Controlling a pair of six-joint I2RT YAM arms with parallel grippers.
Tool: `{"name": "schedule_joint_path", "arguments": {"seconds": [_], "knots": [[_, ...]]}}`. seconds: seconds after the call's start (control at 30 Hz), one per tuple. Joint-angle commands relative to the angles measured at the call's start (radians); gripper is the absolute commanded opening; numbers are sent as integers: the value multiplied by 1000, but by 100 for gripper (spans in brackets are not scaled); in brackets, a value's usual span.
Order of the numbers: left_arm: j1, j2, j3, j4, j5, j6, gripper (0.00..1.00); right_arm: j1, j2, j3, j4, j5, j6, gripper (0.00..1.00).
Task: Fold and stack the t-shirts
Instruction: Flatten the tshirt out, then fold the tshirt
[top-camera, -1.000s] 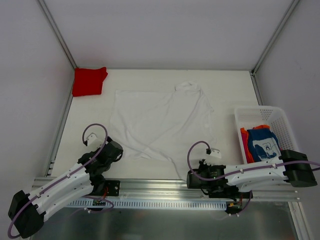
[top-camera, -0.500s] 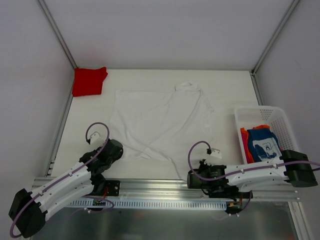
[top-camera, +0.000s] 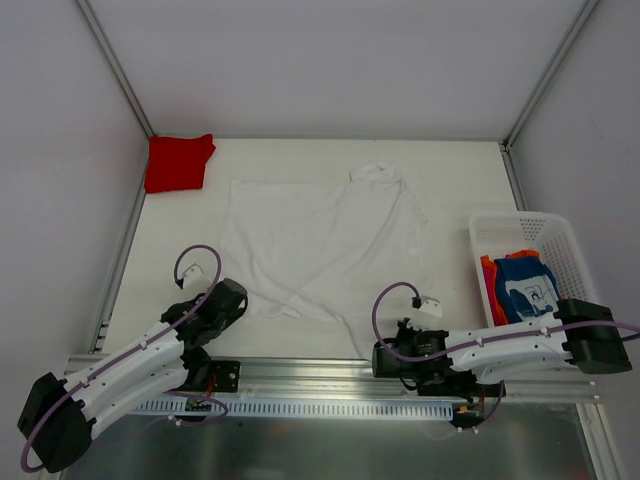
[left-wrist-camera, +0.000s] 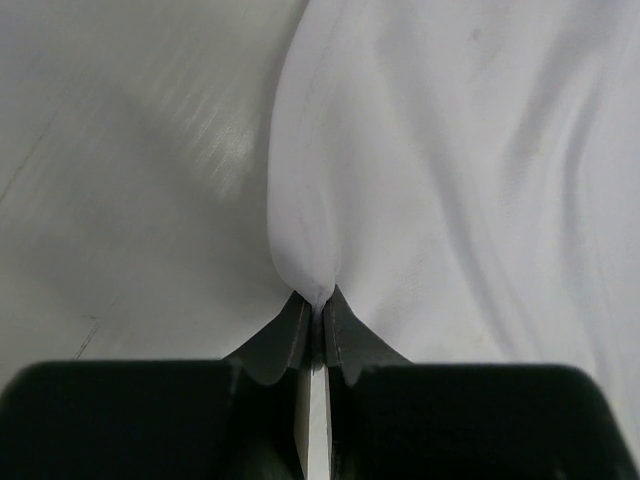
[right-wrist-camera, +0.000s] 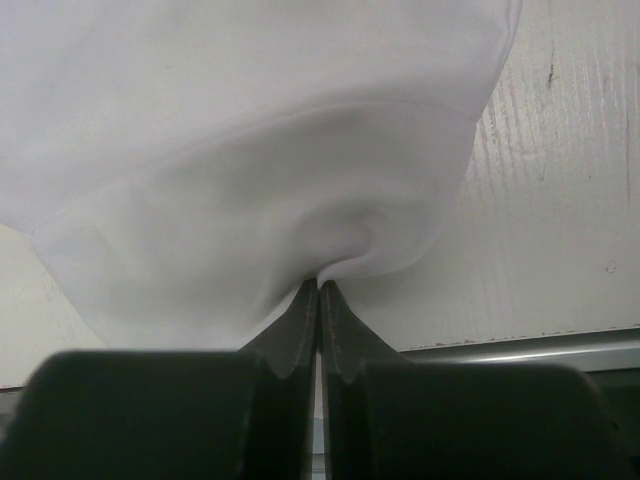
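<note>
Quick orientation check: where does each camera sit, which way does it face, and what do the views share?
Top external: above and behind the arms, looking down at the table; left arm and right arm show, bases at the bottom.
Left wrist: on the left arm, looking out past its jaws; left gripper pinches an edge of the white t-shirt.
Right wrist: on the right arm, likewise; right gripper pinches another edge of that shirt.
Shared: all three views show the white t-shirt.

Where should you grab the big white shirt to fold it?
Probably by the white t-shirt's two near corners, coming in low from the arms' side of the table. It lies spread flat, so only its thin edges can be pinched. The left gripper is shut on the near-left corner and the right gripper on the near-right one.
</note>
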Motion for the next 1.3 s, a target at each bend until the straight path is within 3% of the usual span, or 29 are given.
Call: {"name": "schedule_joint_path", "arguments": {"seconds": [0.0, 0.43, 0.8, 1.13, 1.27], "knots": [[12, -14, 23, -69, 33, 36, 0, -8, 22, 7, -47, -8, -5, 1], [11, -161, 116, -172, 13, 145, 0, -69, -27, 134, -211, 98, -94, 1], [11, -241, 167, -206, 9, 179, 0, -147, -2, 255, -248, 187, -235, 1], [12, -211, 231, -206, -85, 250, 0, -373, -1, 356, -239, 258, -470, 1], [12, -197, 228, -204, -100, 251, 0, -453, -18, 361, -153, 241, -582, 1]]}}
